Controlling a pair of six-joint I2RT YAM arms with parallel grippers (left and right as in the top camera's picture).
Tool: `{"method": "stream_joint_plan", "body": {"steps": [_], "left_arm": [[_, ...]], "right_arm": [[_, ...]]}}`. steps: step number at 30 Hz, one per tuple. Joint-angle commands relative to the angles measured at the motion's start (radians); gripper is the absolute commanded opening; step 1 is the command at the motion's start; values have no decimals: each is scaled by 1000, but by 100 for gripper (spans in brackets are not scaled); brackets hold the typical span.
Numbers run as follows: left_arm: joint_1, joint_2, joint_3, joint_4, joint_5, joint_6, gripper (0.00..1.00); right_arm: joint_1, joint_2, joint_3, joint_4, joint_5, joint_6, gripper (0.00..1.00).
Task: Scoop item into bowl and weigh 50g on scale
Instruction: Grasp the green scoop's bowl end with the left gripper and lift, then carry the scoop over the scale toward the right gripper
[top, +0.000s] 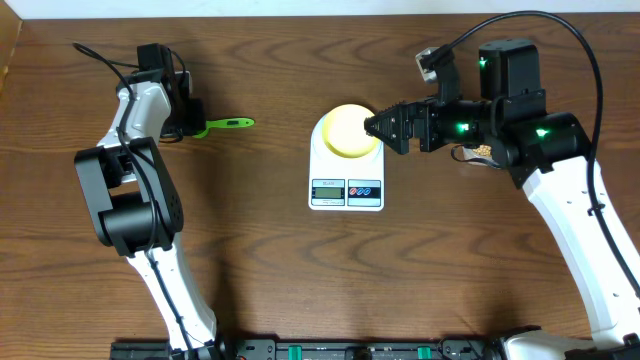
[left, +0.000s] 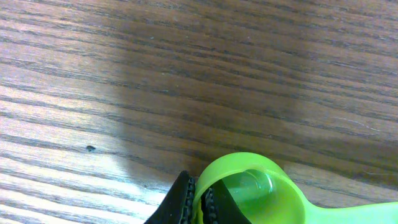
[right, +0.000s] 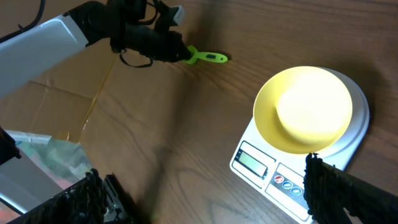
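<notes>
The bowl (top: 349, 131) is small, round and pale yellow. It sits on top of the scale (top: 346, 170), at the back part, away from the buttons. From the right wrist view its inside looks smooth, with a lighter round patch in the middle. It is narrower than the scale, so white shows around it.

The scale is flat and white with round corners. It lies in the middle of the dark brown wood worktop (top: 260, 250). On its front there is a little grey screen (top: 327, 190), and next to that a red and a blue button (top: 364, 190).

The right end effector (top: 372, 127) reaches in from the right and is just beside the rim of the bowl. In its own camera, its two black fingers are far apart, one at each bottom corner, so it is spread wide and grips nothing. I cannot tell if a finger touches the bowl.

Over on the left, well apart from the scale, lies a bright green scoop (top: 228, 124). Its handle points toward the scale. The left end effector (left: 200, 198) pinches the round cup end of the scoop, with one black finger outside the green rim and one inside it. The scoop rests low on the wood.
</notes>
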Motion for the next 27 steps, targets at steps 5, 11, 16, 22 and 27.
{"method": "stream_joint_plan", "body": {"steps": [5, 11, 16, 22, 27], "left_arm": [[5, 0, 2, -29, -1, -35, 7], [3, -128, 4, -64, 29, -74, 7], [3, -279, 4, -98, 225, -87, 7], [-27, -435, 4, -175, 421, -129, 7], [-124, -531, 4, -278, 524, -133, 7]], "right_arm": [[3, -10, 21, -1, 9, 12, 99], [3, -10, 21, 1, 39, 19, 99], [3, -10, 21, 7, 45, 30, 99], [5, -10, 21, 7, 43, 41, 99], [8, -10, 21, 32, -10, 41, 99]]}}
